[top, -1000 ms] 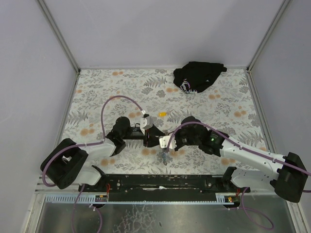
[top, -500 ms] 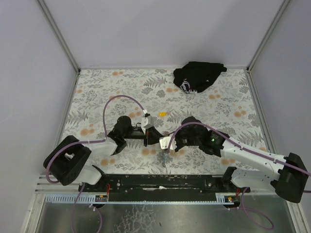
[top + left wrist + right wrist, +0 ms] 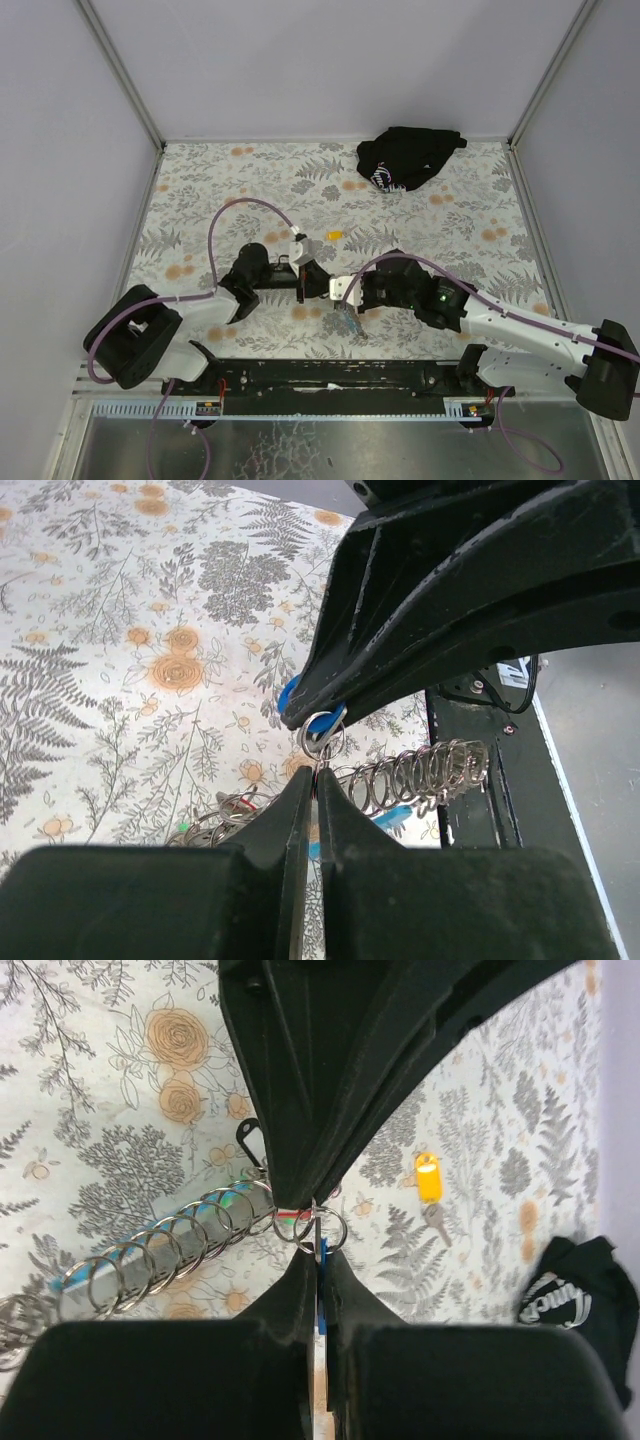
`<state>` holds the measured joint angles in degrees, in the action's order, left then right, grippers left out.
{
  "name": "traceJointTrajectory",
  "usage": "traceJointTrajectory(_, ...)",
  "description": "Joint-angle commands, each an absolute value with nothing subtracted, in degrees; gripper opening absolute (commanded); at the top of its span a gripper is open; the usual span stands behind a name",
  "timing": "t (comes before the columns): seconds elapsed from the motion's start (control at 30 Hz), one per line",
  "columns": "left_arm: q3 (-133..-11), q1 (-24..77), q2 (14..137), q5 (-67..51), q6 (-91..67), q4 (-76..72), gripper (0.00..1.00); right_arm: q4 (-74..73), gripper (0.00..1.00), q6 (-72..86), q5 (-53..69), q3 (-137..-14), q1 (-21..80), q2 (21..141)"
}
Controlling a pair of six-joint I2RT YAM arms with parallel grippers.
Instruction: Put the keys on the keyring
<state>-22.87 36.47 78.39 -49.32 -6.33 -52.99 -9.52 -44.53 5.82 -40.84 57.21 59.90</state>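
Note:
In the top view my left gripper [image 3: 320,283] and right gripper [image 3: 341,291] meet tip to tip near the table's front middle. In the left wrist view my left gripper [image 3: 315,780] is shut on the thin keyring [image 3: 322,732], with a red tag [image 3: 245,802] and a green tag [image 3: 185,827] nearby. The right fingers [image 3: 400,650] come in from the upper right and hold the blue-tagged key [image 3: 289,692] against the ring. In the right wrist view my right gripper [image 3: 319,1252] is shut on the blue key [image 3: 323,1252], touching the keyring [image 3: 325,1226].
A coiled metal spring [image 3: 160,1250] and a light-blue strap [image 3: 395,818] trail from the keyring on the cloth. A yellow-tagged key [image 3: 335,235] lies just behind the grippers. A black cloth bundle [image 3: 408,157] sits at the back right.
The right arm has shifted slightly, and the left gripper has stayed in place. The left gripper has closed and the right stays shut, tip to tip.

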Motion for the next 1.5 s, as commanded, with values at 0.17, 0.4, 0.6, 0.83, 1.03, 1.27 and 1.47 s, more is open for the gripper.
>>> traceJointTrajectory(0.17, -15.41, 35.77, 75.65, -31.59, -13.95, -59.13, 0.00, -5.02, 0.00, -21.84, -5.81, -35.40, 57.94, 55.36)
traceJointTrajectory(0.4, -11.43, 37.85, 76.96, -19.42, -19.97, -68.49, 0.00, -2.17, 0.00, -17.85, -4.61, -33.49, 59.21, 59.00)
traceJointTrajectory(0.6, -10.26, 40.16, 79.93, -18.43, -22.52, -76.00, 0.00, -0.36, 0.00, -19.53, -7.18, -34.33, 62.03, 63.17)
traceJointTrajectory(0.83, -12.09, 39.94, 75.13, -26.64, -16.08, -69.16, 0.18, -1.45, 0.00, -29.91, -9.74, -37.42, 62.07, 60.03)
traceJointTrajectory(1.03, -16.07, 39.51, 72.66, -35.16, -9.56, -60.18, 0.37, -3.61, 0.00, -39.25, -8.98, -39.92, 62.12, 59.73)
traceJointTrajectory(1.27, -20.23, 39.04, 73.87, -41.10, -4.37, -53.12, 0.47, -8.34, 0.00, -47.33, -5.10, -43.16, 62.12, 60.03)
traceJointTrajectory(1.47, -22.57, 38.50, 73.05, -40.97, 0.82, -46.57, 0.50, -11.66, 0.00, -52.56, -1.89, -44.73, 62.07, 60.99)
